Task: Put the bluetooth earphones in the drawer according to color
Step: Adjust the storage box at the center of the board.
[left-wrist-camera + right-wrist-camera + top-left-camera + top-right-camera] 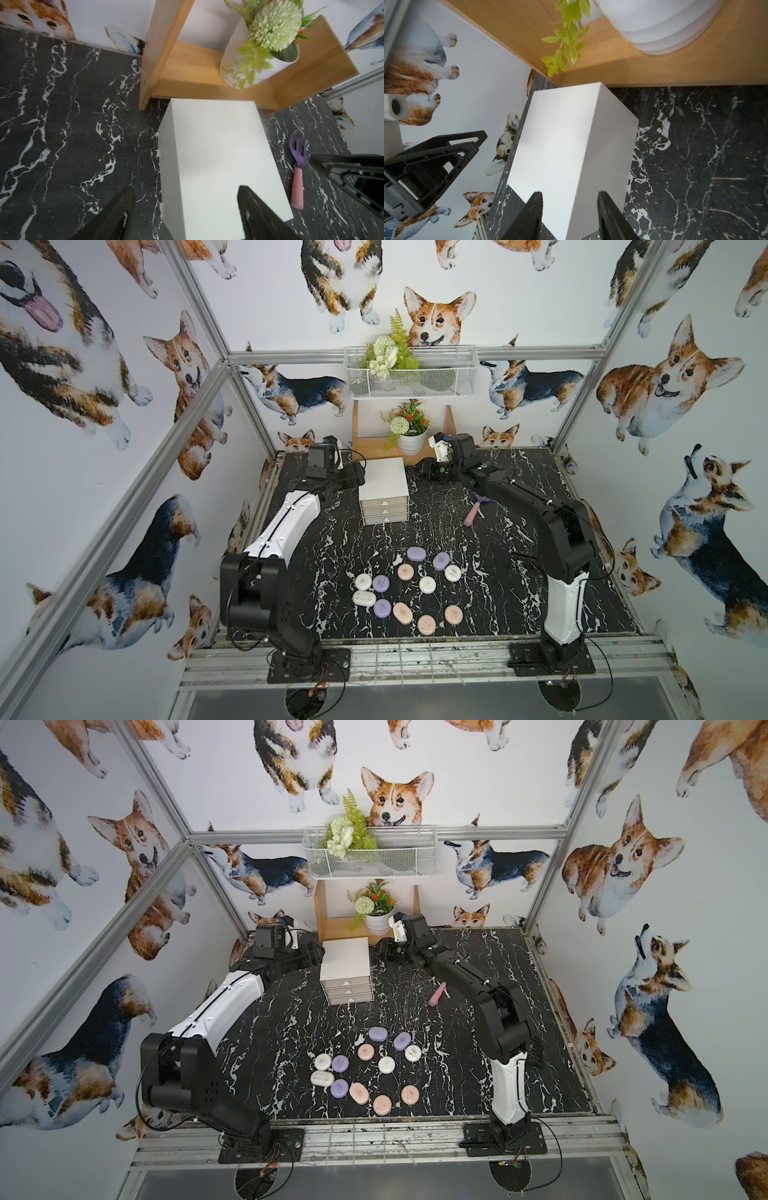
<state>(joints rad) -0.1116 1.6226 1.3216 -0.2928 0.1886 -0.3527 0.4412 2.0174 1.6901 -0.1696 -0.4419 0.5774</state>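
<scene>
The drawer [384, 485] is a white cabinet at the back of the table, and its three grey fronts [385, 512] are all pushed in. The bluetooth earphones lie loose near the table's front: white [363, 581], purple [416, 554] and pink [453, 614] cases, several of each. My left gripper [187, 191] hovers open over the cabinet's left top edge [164, 145]. One of its fingers is over the table and the other over the cabinet top. My right gripper [570, 195] stands open at the cabinet's right side [608, 145], holding nothing.
A wooden shelf [370, 443] with a white plant pot [411, 442] stands right behind the cabinet. A purple-and-pink toy fork [473, 512] lies on the table to the cabinet's right. A wire basket [409, 377] hangs on the back wall.
</scene>
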